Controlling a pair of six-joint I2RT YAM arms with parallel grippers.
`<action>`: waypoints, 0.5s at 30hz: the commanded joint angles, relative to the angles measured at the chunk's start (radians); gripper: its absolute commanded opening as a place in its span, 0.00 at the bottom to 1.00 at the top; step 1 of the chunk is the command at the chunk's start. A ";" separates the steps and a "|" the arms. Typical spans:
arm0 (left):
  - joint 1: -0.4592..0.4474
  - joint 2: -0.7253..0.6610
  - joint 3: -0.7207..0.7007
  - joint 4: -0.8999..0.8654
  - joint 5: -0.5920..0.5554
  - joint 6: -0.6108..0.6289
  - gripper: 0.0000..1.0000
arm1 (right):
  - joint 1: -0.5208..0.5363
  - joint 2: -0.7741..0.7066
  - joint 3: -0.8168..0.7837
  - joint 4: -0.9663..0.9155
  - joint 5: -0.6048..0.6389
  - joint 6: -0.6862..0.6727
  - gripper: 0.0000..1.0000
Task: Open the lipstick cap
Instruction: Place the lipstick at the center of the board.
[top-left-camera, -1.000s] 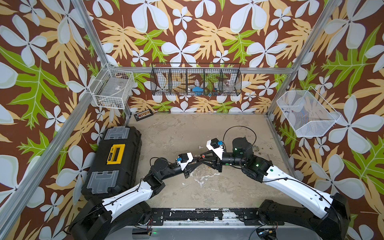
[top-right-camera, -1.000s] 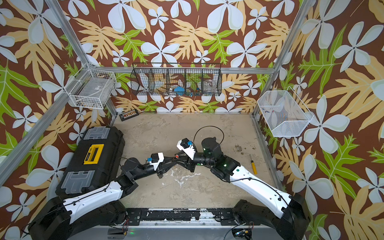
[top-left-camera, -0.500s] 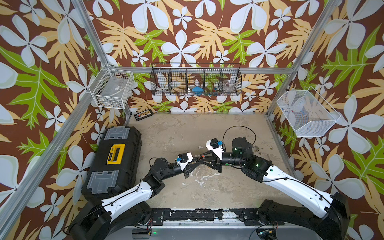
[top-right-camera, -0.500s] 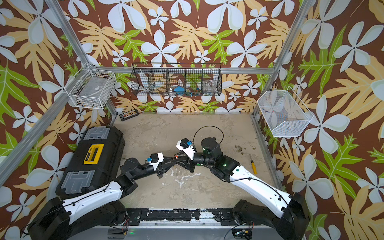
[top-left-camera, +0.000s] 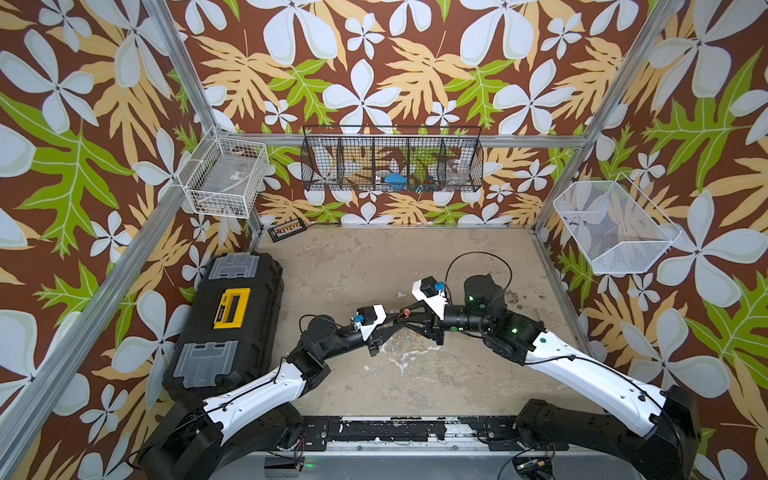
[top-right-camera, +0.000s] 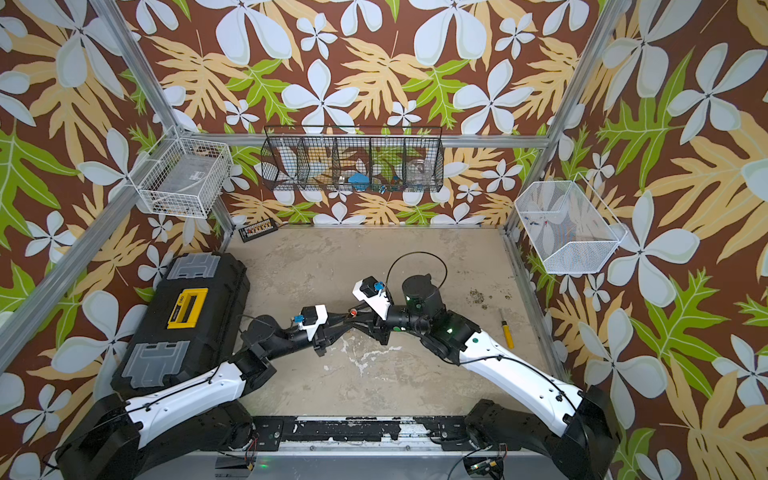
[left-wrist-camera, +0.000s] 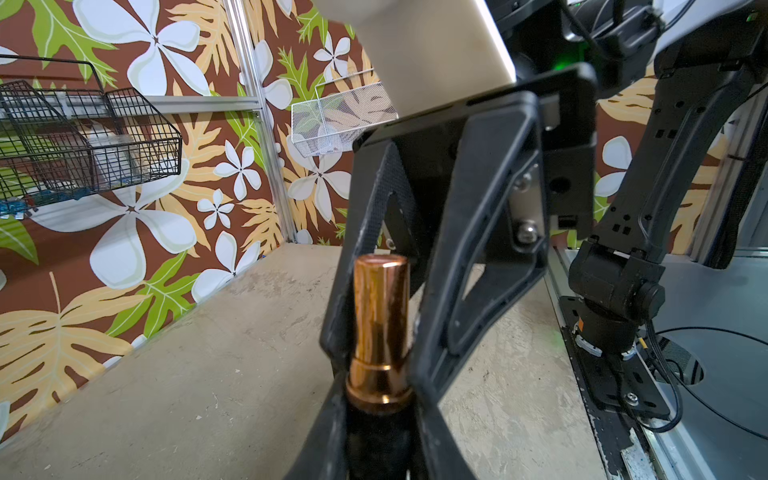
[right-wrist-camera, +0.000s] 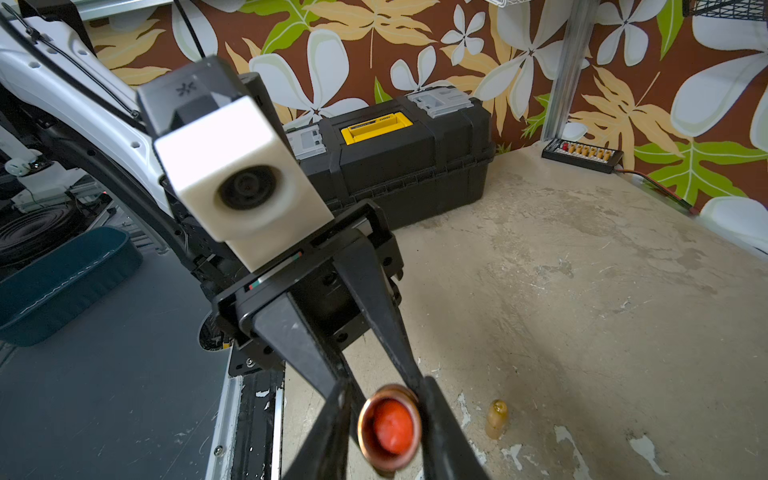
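The lipstick (left-wrist-camera: 380, 316) is glossy, mirror-smooth copper-coloured metal above a matt black base; its tip (right-wrist-camera: 390, 426) looks waxy red. The jaws beside it are matt black plastic. The tabletop (top-left-camera: 374, 266) is rough, mottled, concrete-like, scuffed white. Left in both top views, the toolbox (top-left-camera: 257, 345) is matt black plastic. Higher up hang a black wire basket (top-left-camera: 390, 164), a white wire basket (top-left-camera: 226, 183) and a white mesh basket (top-left-camera: 611, 226). The frame posts (top-left-camera: 190, 79) are brushed metal.
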 joint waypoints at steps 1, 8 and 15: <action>0.000 -0.005 0.007 0.018 0.007 0.003 0.11 | 0.003 0.000 0.011 0.011 -0.003 0.004 0.29; 0.000 -0.013 0.006 0.010 0.002 0.010 0.11 | 0.014 0.005 0.031 -0.011 0.006 -0.011 0.26; 0.000 -0.015 0.005 0.008 -0.001 0.008 0.11 | 0.018 -0.002 0.026 -0.002 0.019 -0.008 0.23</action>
